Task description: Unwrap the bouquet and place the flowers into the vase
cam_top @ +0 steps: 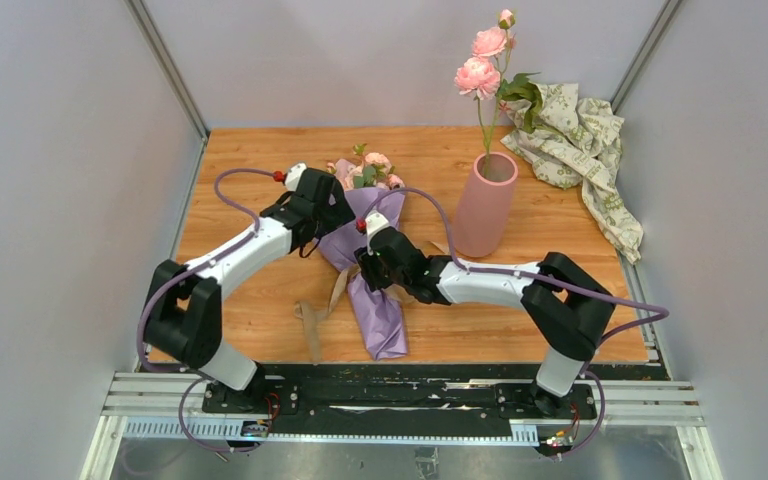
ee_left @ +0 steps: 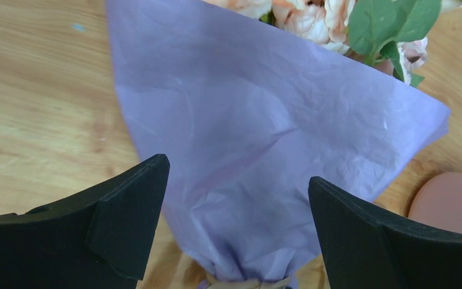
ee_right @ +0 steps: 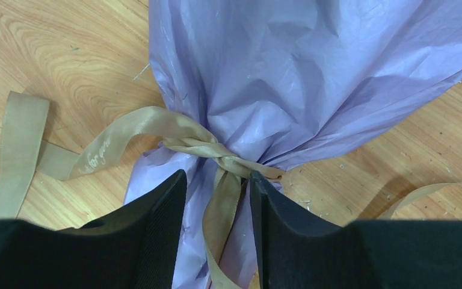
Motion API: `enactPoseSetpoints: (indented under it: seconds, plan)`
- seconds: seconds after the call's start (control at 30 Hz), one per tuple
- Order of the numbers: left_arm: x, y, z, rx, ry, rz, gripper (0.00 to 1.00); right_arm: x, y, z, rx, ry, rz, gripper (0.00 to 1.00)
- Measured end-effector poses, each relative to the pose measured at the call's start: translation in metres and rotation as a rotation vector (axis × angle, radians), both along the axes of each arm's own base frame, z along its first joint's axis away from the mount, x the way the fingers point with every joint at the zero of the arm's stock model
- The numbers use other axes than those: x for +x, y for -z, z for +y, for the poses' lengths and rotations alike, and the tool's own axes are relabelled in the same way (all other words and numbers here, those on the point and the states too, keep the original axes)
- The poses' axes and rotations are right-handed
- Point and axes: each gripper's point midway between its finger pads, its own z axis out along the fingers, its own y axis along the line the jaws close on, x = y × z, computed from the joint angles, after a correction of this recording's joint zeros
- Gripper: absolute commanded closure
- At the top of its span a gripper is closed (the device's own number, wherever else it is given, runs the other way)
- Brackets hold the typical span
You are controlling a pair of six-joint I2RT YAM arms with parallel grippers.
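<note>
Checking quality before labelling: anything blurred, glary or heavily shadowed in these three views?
Top external: even light, sharp, only faint shadows on the table. Left wrist: bouquet paper crisp, flowers slightly soft. Right wrist: ribbon sharp, mild sheen, no glare.

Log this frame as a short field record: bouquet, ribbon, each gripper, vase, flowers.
bouquet: lying on the wooden table, lilac wrap still on
ribbon: tan, still knotted at the neck
left gripper: open, straddling the paper cone
right gripper: open, jaws either side of a ribbon tail at the knot
vase: upright, holding one tall pink-bloomed stem
flowers: inside the wrap, not in the vase
</note>
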Motion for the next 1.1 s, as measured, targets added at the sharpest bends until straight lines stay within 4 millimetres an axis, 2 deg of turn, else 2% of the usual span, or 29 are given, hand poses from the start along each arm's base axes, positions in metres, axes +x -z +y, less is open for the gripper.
enactPoseSetpoints:
  seconds: [0.1, 0.27, 0.43, 0.7, 0.73, 0.83, 1.0, 1.1]
  plan:
    - [0.01, 0.026, -0.014, -0.052, 0.028, 0.057, 0.06, 0.0, -0.009, -0.001, 0.013, 0.003, -0.012, 0.52]
    - [0.011, 0.062, -0.023, -0.103, 0.041, 0.147, 0.08, 0.004, -0.023, 0.001, 0.034, 0.008, -0.037, 0.52]
    - [0.012, 0.063, -0.025, -0.131, 0.051, 0.157, 0.09, 0.013, -0.023, 0.011, 0.039, 0.008, -0.036, 0.51]
    - [0.012, 0.066, -0.017, -0.156, 0.042, 0.172, 0.09, 0.013, 0.004, 0.013, 0.002, -0.008, 0.016, 0.53]
    - [0.012, 0.066, -0.017, -0.158, 0.042, 0.173, 0.09, 0.012, 0.004, 0.013, 0.002, -0.009, 0.016, 0.56]
    - [0.012, 0.066, -0.017, -0.163, 0.043, 0.174, 0.09, 0.012, 0.005, 0.012, 0.002, -0.01, 0.018, 0.76]
    - [0.012, 0.066, -0.018, -0.171, 0.048, 0.176, 0.09, 0.011, 0.008, 0.009, -0.002, -0.007, 0.027, 0.99]
    - [0.012, 0.066, -0.019, -0.173, 0.05, 0.176, 0.09, 0.012, 0.009, 0.009, -0.002, -0.006, 0.03, 1.0]
